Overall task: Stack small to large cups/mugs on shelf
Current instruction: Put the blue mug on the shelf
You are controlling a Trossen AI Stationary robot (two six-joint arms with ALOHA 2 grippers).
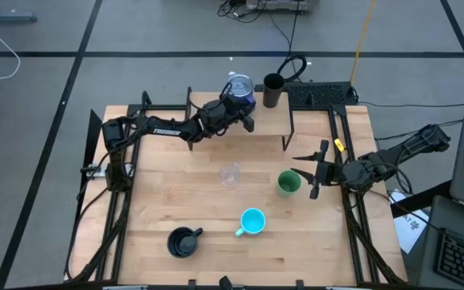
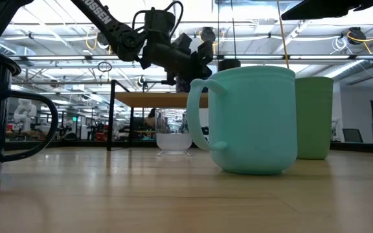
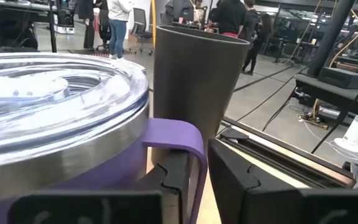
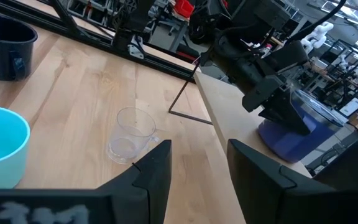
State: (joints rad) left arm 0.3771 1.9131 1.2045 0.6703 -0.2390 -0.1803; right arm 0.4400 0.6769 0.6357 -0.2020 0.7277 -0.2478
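On the shelf (image 1: 268, 129) at the table's far side stand a blue-purple mug (image 3: 55, 112) with a silvery top and a tall black tumbler (image 3: 194, 74), each on its base. My left gripper (image 3: 199, 180) reaches level at the mug, slightly open, with the purple handle (image 3: 179, 140) between its fingers. On the tabletop stand a clear glass (image 1: 230, 174), a green cup (image 1: 288, 183), a cyan mug (image 1: 252, 221) and a dark handled mug (image 1: 184, 241). My right gripper (image 1: 312, 173) hovers open beside the green cup, holding nothing. My left gripper has the mug's handle (image 3: 197, 171) standing between its two level fingers, which come from the table's left side. A light strip shows between the handle and one finger (image 3: 241, 180). Whether the other finger (image 3: 173, 180) touches the handle I cannot tell. The mug stands upright on the shelf.
The tumbler stands close to the right of the mug on the shelf (image 4: 229, 112), whose thin black legs (image 1: 288, 133) reach down to the table. Black frame rails (image 1: 119, 201) run along both side edges. Bare wood lies between the glass and the dark mug.
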